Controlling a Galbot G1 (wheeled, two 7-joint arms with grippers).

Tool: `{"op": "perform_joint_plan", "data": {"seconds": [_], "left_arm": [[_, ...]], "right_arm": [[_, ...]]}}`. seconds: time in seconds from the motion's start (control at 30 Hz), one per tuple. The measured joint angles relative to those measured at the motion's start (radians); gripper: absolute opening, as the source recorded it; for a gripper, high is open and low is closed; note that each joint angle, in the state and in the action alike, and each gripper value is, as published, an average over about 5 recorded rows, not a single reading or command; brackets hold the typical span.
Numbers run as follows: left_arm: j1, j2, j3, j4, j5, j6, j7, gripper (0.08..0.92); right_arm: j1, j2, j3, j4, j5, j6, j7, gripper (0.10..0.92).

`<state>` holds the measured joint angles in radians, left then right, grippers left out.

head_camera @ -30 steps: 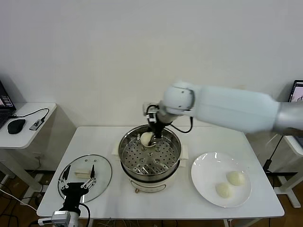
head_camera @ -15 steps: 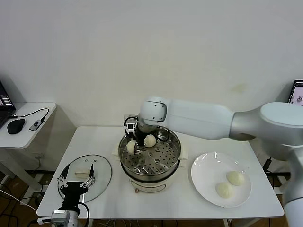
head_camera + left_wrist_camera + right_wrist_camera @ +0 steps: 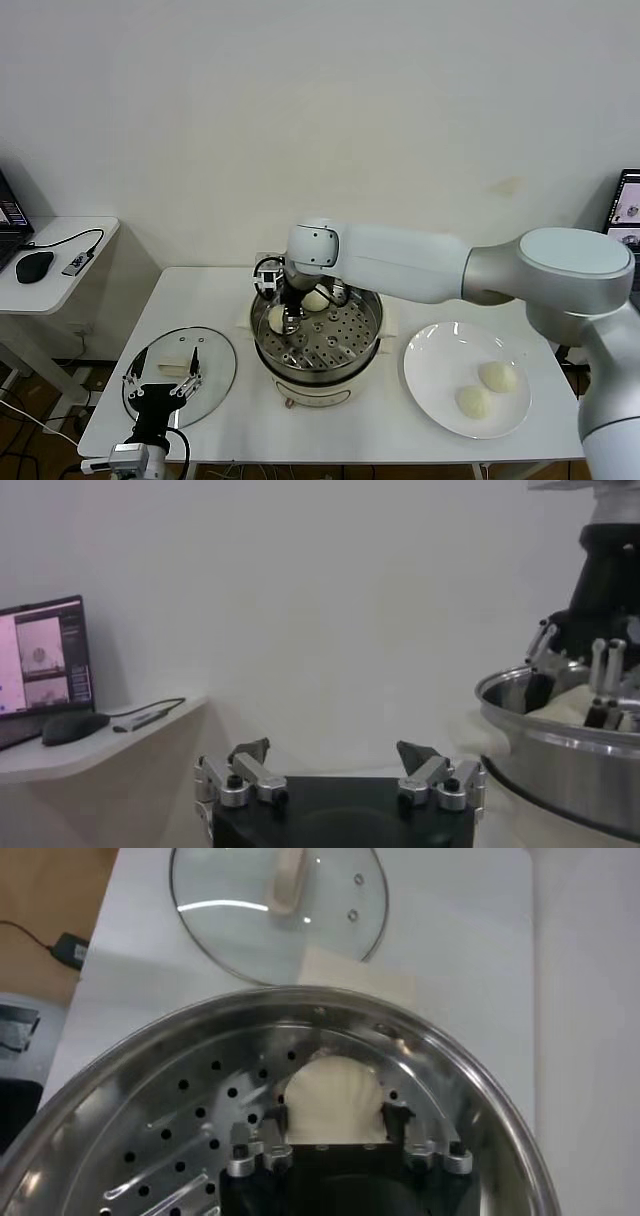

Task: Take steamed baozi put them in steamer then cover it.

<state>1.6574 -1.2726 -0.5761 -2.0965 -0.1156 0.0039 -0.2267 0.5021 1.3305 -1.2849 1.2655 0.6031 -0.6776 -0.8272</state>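
The steamer (image 3: 318,345) stands mid-table. My right gripper (image 3: 286,318) reaches into its left side and is opening around a baozi (image 3: 275,318) resting low on the perforated tray by the wall. In the right wrist view that baozi (image 3: 335,1100) sits between my fingers (image 3: 277,1118). A second baozi (image 3: 317,299) lies at the back of the tray. Two more baozi (image 3: 497,376) (image 3: 472,402) lie on the white plate (image 3: 440,350). The cover (image 3: 215,365) lies flat at the table's left, also in the right wrist view (image 3: 330,923). My left gripper (image 3: 163,378) hovers open over it.
A side desk (image 3: 55,270) with a mouse and cable stands to the left. The left wrist view shows my open left gripper (image 3: 333,760), the steamer's rim (image 3: 560,745) and a laptop screen (image 3: 40,655). The table's front edge is close below the cover.
My right gripper has moved from the back of the steamer to its left side and lowered to the tray with a baozi. The left arm has not moved.
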Motion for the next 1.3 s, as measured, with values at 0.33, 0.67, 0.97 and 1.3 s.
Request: {"op": "perform_joint_plan", "data": {"seconds": [0.33,0.67,0.97,1.3], "left_arm": [[-0.014,0.018,0.004,0.005,-0.003,0.003,0.0,0.823],[-0.003,0.019,0.011,0.01,0.0,-0.003,0.001,0.823],[0.009,0.016,0.009,0.008,0.007,-0.01,0.001,0.823],[0.014,0.013,0.008,0.007,0.024,-0.008,0.002,0.823]], "right_arm": [[0.206,-0.198,-0.062,0.205,-0.003,0.033,-0.125,0.823],[0.331,-0.511,-0.171,0.438,-0.127,0.132,-0.24,0.823],[0.306,-0.753,-0.231,0.535,-0.3,0.239,-0.266,0.823],[0.088,-0.902,-0.149,0.528,-0.473,0.301,-0.23,0.823]]}}
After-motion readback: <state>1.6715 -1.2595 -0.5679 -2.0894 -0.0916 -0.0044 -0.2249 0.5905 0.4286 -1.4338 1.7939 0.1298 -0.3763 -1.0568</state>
